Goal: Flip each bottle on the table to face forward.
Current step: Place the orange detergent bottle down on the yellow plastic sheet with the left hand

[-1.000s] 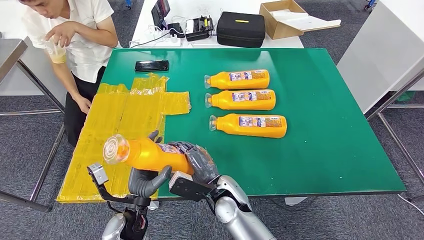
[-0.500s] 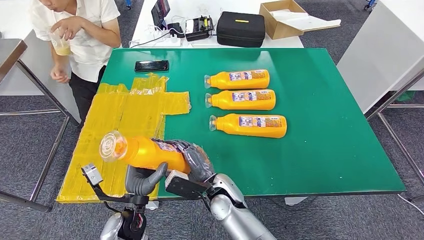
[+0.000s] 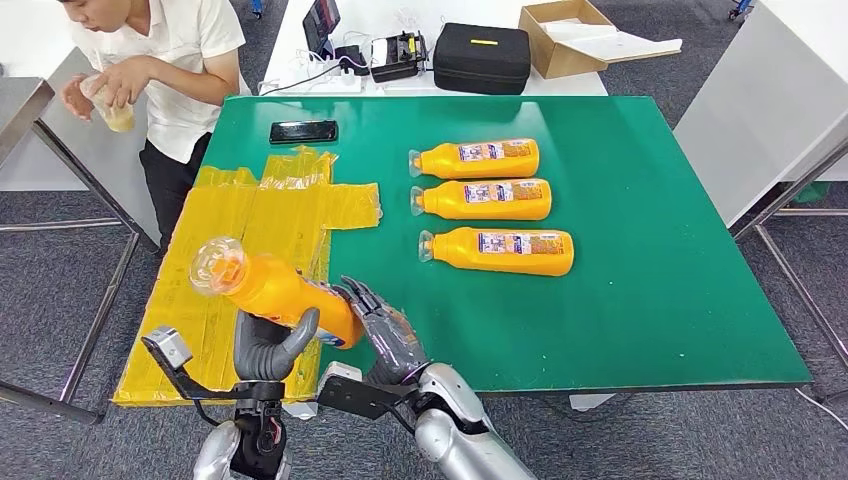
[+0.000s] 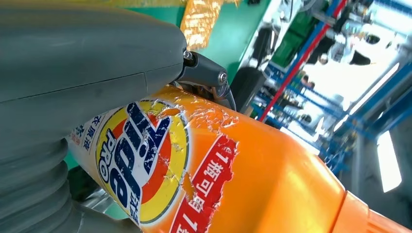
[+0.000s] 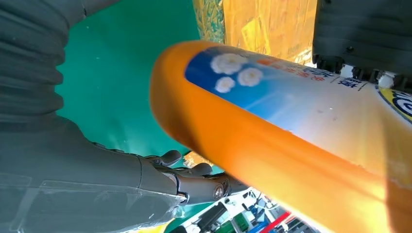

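An orange bottle (image 3: 270,290) is held up off the table's near left edge, its clear cap pointing up and to the left. My left hand (image 3: 268,348) grips its body from below, and the front label (image 4: 145,160) lies close against that hand (image 4: 73,73). Just to the right of the bottle's base, my right hand (image 3: 388,335) is open with its fingers spread. Its fingers (image 5: 194,182) stand apart from the bottle (image 5: 291,136). Three more orange bottles (image 3: 475,158) (image 3: 483,199) (image 3: 500,250) lie in a row on the green table (image 3: 640,250), caps to the left.
A crinkled yellow sheet (image 3: 250,230) covers the table's left part. A black phone (image 3: 303,131) lies at the far left. A person (image 3: 160,60) stands by the far left corner holding a cup. Behind the table are a black case (image 3: 482,58) and a cardboard box (image 3: 570,35).
My right hand has let go of the bottle and its fingers have spread. The left hand has tilted the bottle's cap end higher and to the left. The person has moved both hands to the cup.
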